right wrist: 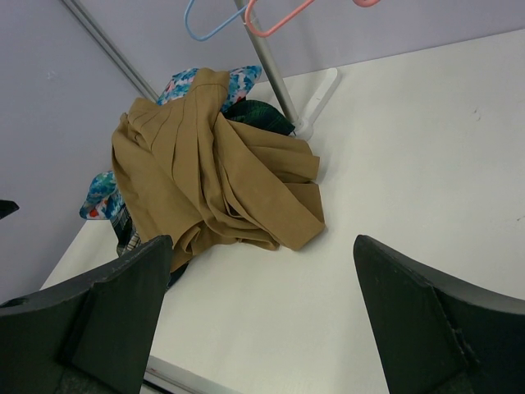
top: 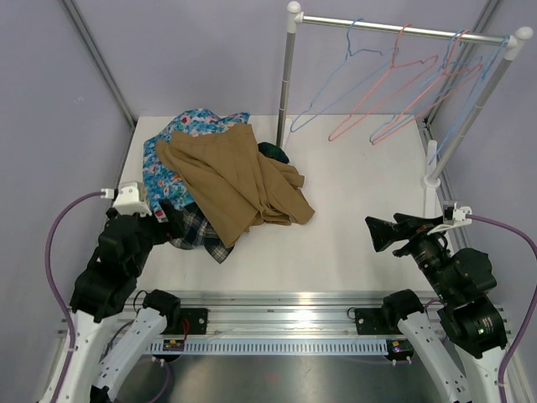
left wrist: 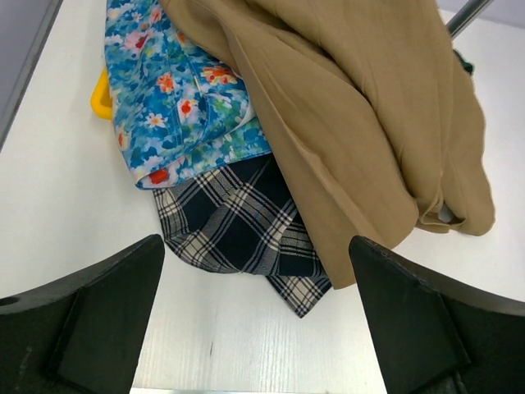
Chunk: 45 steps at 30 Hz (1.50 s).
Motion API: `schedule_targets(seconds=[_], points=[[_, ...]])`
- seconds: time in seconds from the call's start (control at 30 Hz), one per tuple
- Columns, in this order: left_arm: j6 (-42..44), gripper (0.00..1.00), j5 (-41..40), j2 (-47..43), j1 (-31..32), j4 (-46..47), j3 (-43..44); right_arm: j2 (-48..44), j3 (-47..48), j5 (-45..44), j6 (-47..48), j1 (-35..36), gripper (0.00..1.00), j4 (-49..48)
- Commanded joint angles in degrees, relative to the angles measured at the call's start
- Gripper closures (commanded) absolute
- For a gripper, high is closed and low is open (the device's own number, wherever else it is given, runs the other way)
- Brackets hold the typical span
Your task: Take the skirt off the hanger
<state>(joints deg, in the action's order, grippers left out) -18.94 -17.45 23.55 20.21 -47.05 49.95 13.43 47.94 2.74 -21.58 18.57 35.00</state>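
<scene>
The tan pleated skirt (top: 235, 180) lies in a crumpled heap on the white table, on top of other garments; no hanger shows in it. It also shows in the left wrist view (left wrist: 369, 123) and the right wrist view (right wrist: 213, 180). Light-blue wire hangers (top: 320, 94) hang bare on the rail at the back; one's end shows in the right wrist view (right wrist: 205, 38). My left gripper (top: 164, 214) is open and empty, raised above the heap's near left edge (left wrist: 256, 246). My right gripper (top: 379, 232) is open and empty, well right of the skirt (right wrist: 262, 246).
A blue floral garment (top: 168, 159) and a dark tartan garment (left wrist: 238, 222) lie under the skirt. A yellow item (left wrist: 100, 94) pokes out by the floral cloth. The rack's pole (top: 287, 84) stands behind the heap, its other foot (top: 432, 179) at right. Pink hangers (top: 386, 92) hang on the rail.
</scene>
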Motion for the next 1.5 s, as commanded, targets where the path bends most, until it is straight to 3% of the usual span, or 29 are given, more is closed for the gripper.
schedule_targets(seconds=[0.0,0.1,0.17,0.23,0.37,0.5,0.63,0.67,0.83,0.9,0.93,0.97,1.1,1.2,1.43,1.47], points=[[2.4,0.01,-3.1,7.6,0.1,1.6,6.0,0.0,0.8,1.1,0.4,-0.2,0.00,-1.3],[7.2,0.01,-0.3,13.4,0.1,5.8,9.4,-0.7,-0.6,1.0,-0.2,-0.1,0.00,-1.9],[13.7,0.01,0.8,15.5,0.1,10.8,6.0,-0.9,-0.7,1.5,0.3,-0.2,0.00,-2.1],[11.7,0.01,-9.3,21.5,0.1,15.0,5.2,-1.1,-1.4,1.9,0.7,-0.1,0.01,-3.0],[13.2,0.01,-15.1,31.9,0.1,25.3,1.8,-1.7,-1.9,2.8,0.9,-0.1,0.01,-3.4],[13.7,0.01,-27.4,41.6,-1.9,45.9,-7.1,-2.7,-2.5,4.0,0.8,1.2,0.01,-3.5],[13.4,0.01,-23.3,48.1,-6.8,66.1,-17.6,-1.8,-3.3,5.3,-0.8,3.2,0.01,-4.0],[15.2,0.01,-22.3,49.4,-6.9,76.2,-20.2,-1.6,-3.6,5.6,-1.2,3.9,0.01,-4.1],[24.5,0.01,-17.4,55.6,-7.6,91.5,-26.5,0.3,-5.3,6.7,-0.3,6.0,0.01,-6.5],[21.4,0.01,-14.7,54.1,-11.6,92.4,-27.3,1.2,-5.8,5.2,0.2,6.8,0.01,-6.7],[21.2,0.02,-7.1,53.4,-13.2,94.1,-29.7,1.6,-5.9,4.6,0.4,7.0,0.01,-6.8],[20.4,0.03,-4.9,52.7,-14.6,94.8,-30.2,1.9,-5.9,3.6,0.8,7.2,0.01,-6.8],[21.2,0.05,-0.4,51.4,-15.4,96.3,-31.4,2.8,-7.6,4.8,2.3,7.3,0.01,-9.1],[22.5,0.02,1.5,50.1,-14.8,101.4,-35.3,3.8,-8.3,7.6,2.6,7.2,0.01,-10.4],[25.5,0.01,-2.9,47.9,-10.7,110.2,-41.1,6.4,-8.7,8.9,3.9,7.2,0.01,-10.7],[26.2,0.01,-3.1,47.7,-10.0,114.9,-42.4,6.7,-8.8,8.6,4.3,7.2,0.00,-10.7]])
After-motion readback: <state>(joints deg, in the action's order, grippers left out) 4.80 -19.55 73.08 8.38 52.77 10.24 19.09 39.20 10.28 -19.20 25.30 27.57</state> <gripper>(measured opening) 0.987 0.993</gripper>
